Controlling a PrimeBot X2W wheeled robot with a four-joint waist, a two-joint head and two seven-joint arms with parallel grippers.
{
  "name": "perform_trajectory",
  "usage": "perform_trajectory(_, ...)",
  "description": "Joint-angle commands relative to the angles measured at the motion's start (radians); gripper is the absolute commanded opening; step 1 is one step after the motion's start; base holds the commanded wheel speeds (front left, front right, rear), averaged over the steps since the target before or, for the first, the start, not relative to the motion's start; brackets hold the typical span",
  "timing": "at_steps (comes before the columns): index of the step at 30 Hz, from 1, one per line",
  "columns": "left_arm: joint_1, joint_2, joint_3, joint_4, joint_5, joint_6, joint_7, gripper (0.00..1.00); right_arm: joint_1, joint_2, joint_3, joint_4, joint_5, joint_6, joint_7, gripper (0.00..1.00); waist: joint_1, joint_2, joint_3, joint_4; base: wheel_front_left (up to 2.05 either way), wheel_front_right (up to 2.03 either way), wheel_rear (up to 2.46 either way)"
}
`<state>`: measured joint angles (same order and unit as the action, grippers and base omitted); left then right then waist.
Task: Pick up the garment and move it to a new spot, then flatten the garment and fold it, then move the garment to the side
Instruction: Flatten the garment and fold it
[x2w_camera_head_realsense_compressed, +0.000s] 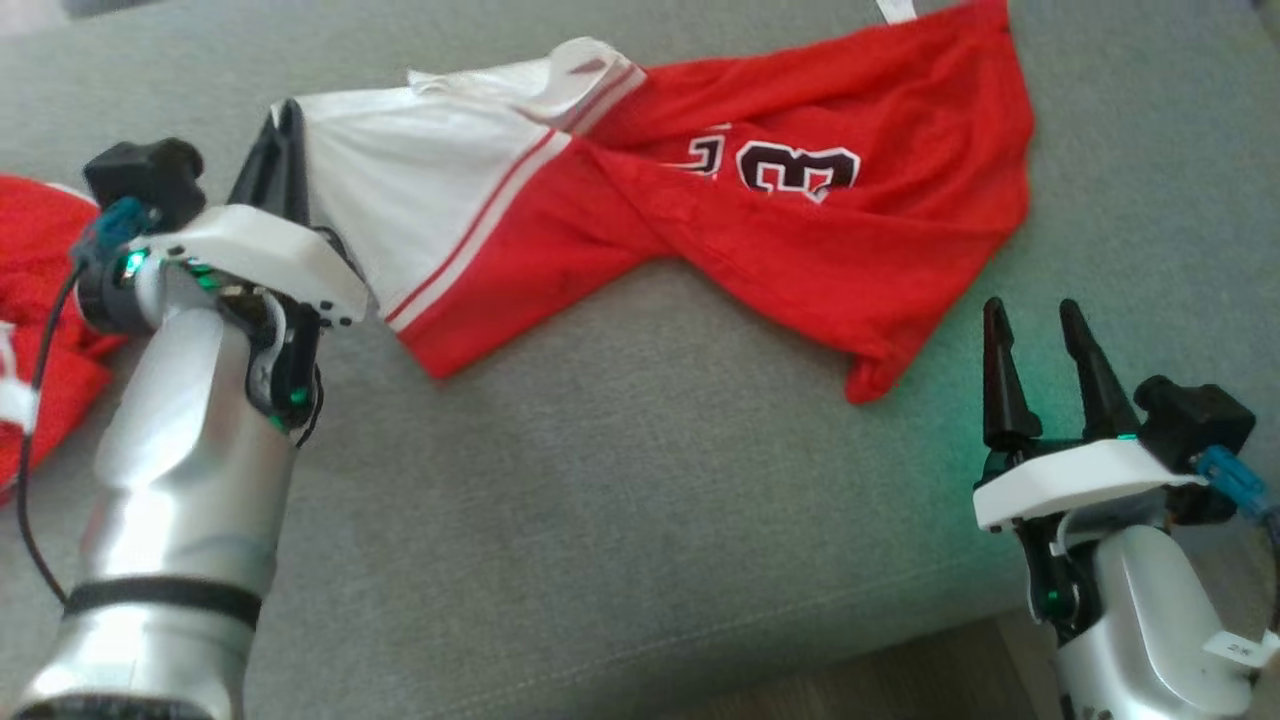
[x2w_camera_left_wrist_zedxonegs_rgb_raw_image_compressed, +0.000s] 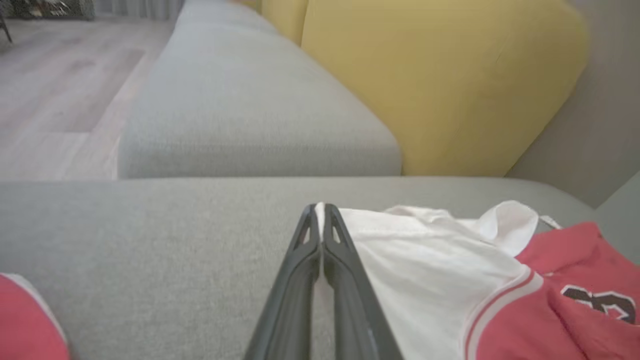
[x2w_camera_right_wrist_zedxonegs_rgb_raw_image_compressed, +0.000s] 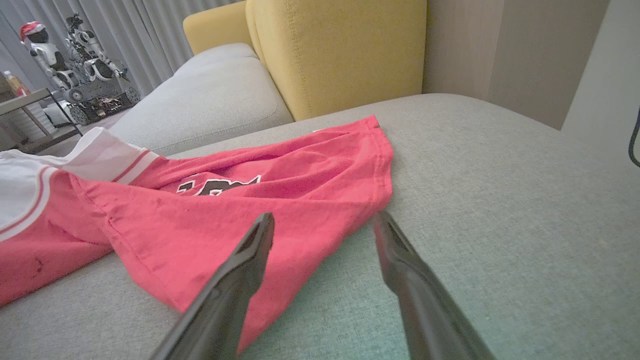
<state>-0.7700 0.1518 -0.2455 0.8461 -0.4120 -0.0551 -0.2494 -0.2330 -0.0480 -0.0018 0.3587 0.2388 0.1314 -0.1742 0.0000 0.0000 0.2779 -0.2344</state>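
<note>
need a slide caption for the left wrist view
Left claw shut on the white edge of the red-and-white jersey on the grey sofa.

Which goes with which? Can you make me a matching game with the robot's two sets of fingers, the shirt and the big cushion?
Things:
1. left fingers
2. right fingers
3. shirt
4. cushion

Descriptions:
A. yellow, standing up behind the seat
B. spread apart, holding nothing
C. red and white, lying rumpled on the grey sofa
D. pinched shut on a white edge of cloth

Pairs: 1-D, 2-B, 3-C, 4-A
</note>
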Motion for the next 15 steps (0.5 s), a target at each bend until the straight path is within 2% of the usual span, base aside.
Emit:
perform_trajectory(1, 0.015, 0.044, 0.044, -0.093, 0.019, 0.013, -0.012, 0.0, 0.0, -0.002, 0.024, -0.021, 0.012, -0.001, 0.004, 1.0, 0.0, 0.0, -0.026, 0.024, 0.0, 0.0, 0.0)
perform_trajectory(8, 0.193, 0.038, 0.109, -0.422, 0.087, 0.038, -0.012, 0.0, 0.023, -0.002, 0.041, 0.038, 0.055, -0.001, 0.025, 1.0, 0.0, 0.0, -0.071, 0.069, 0.0, 0.0, 0.0)
perform_trajectory(15, 0.31, 0.015, 0.117, -0.567, 0.136, 0.025, -0.012, 0.0, 0.012, -0.002, 0.087, 0.12, 0.135, -0.001, 0.044, 1.0, 0.0, 0.0, -0.087, 0.108, 0.0, 0.0, 0.0)
